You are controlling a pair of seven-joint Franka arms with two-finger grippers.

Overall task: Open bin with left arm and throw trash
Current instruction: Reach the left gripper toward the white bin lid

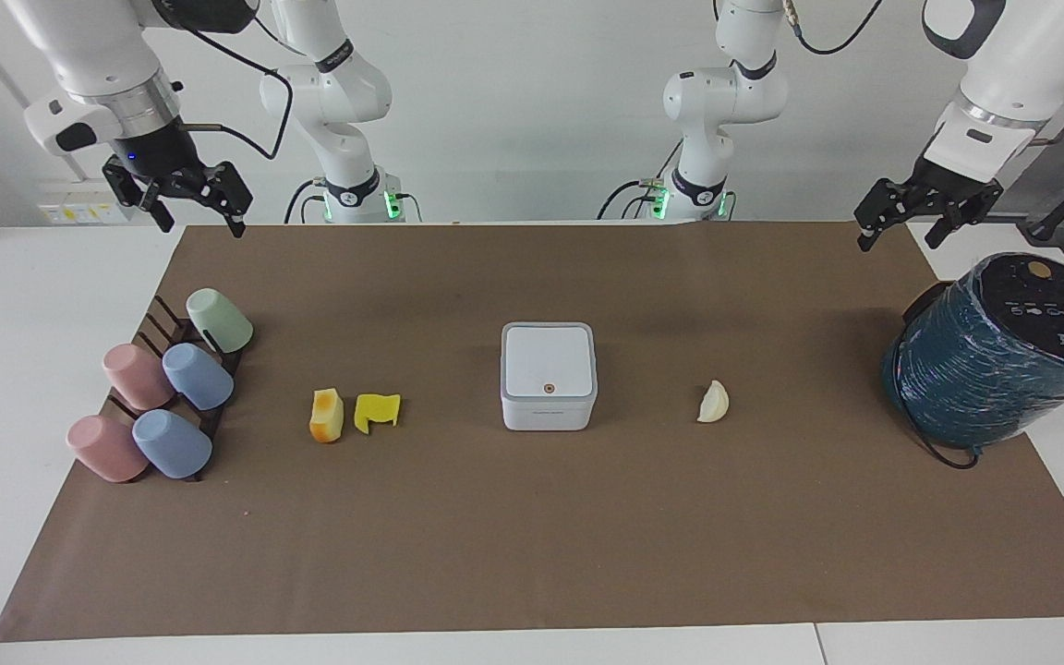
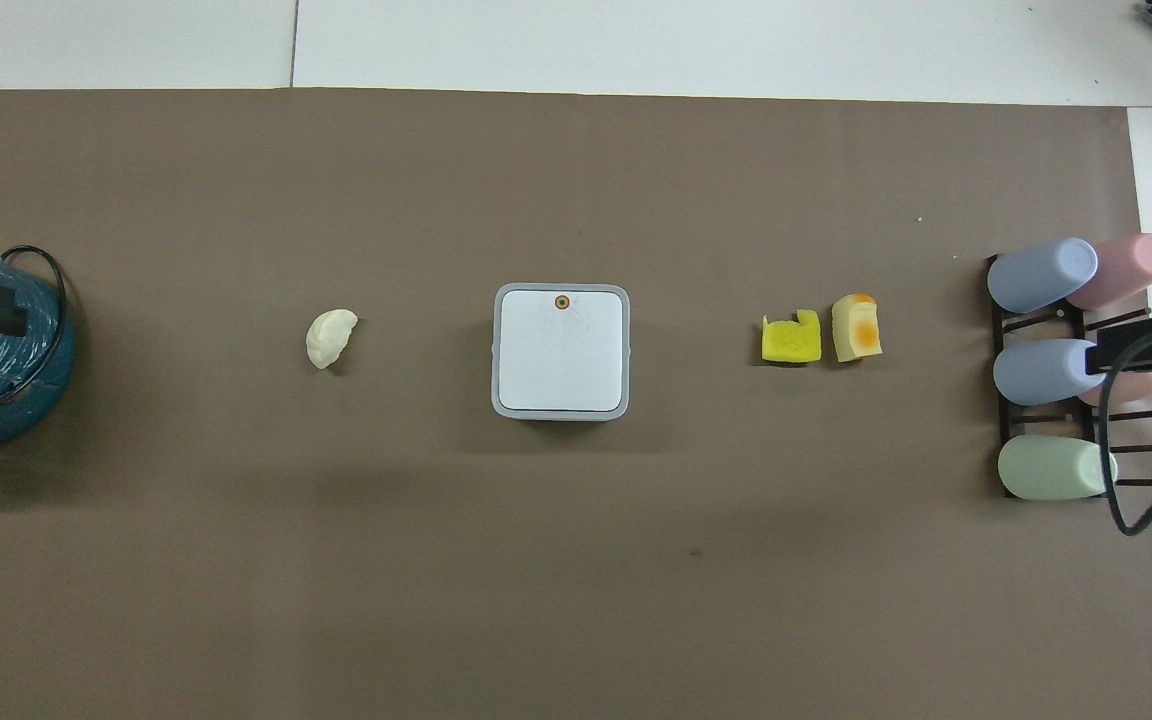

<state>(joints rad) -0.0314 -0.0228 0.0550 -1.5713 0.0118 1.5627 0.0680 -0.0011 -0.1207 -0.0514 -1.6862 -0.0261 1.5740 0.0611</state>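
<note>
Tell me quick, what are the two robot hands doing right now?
Left gripper: open, holding nothing, up over the table's edge near the teal cylinder.
Right gripper: open, holding nothing, up above the cup rack's end of the table.

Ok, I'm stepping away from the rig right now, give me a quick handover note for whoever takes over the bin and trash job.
Left gripper: open, raised at its own end of the table beside the teal wrapped cylinder, holding nothing.
Right gripper: open, raised at its end, above the cup rack, waiting.
Bin: mid-table, lid shut.
Trash: cream-white wedge lies between bin and cylinder; bright yellow wavy piece and orange-yellow chunk lie side by side between bin and cups.
Done: nothing yet.
Left: open the lid with the left arm, then drop in all three scraps.
</note>
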